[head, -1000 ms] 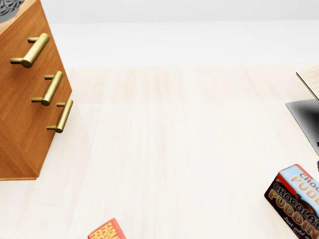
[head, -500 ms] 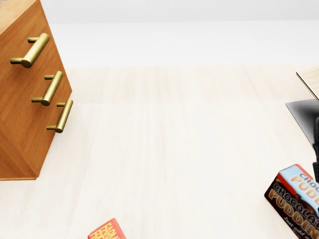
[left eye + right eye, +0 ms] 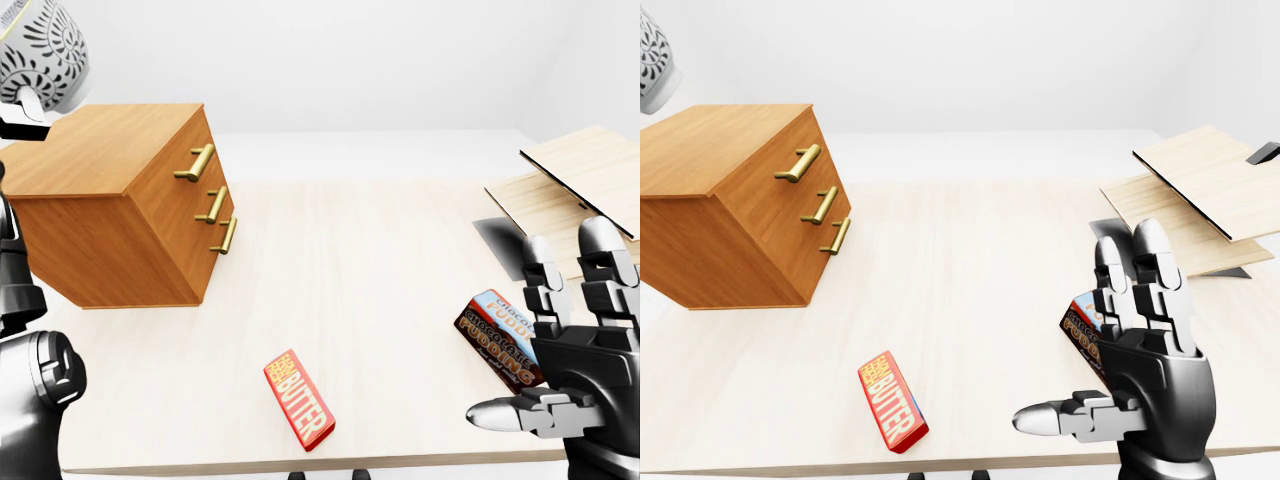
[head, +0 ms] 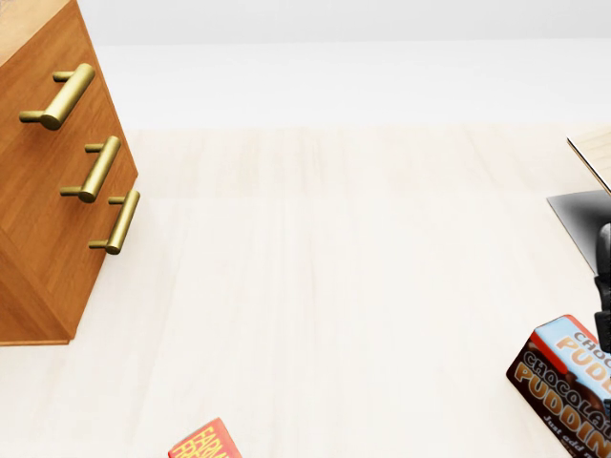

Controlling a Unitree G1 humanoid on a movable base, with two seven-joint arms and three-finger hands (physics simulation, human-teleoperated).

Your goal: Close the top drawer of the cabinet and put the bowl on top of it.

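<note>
Bowl (image 3: 40, 50) sits upper left in the left-eye view, just up-left of the cabinet (image 3: 120, 200) top. The left hand (image 3: 18, 118) under it is nearer, grip unclear. The right hand (image 3: 1150, 370) is splayed and empty, lower right.

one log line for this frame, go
top drawer: shut | bowl: aloft at left-eye view's top left, off the cabinet | right hand: open, near pudding box

Matt wooden cabinet (image 3: 118, 205) (glossy brass-like metal handles (image 3: 197, 162)); pale wood-grain table (image 3: 380, 290).
</note>
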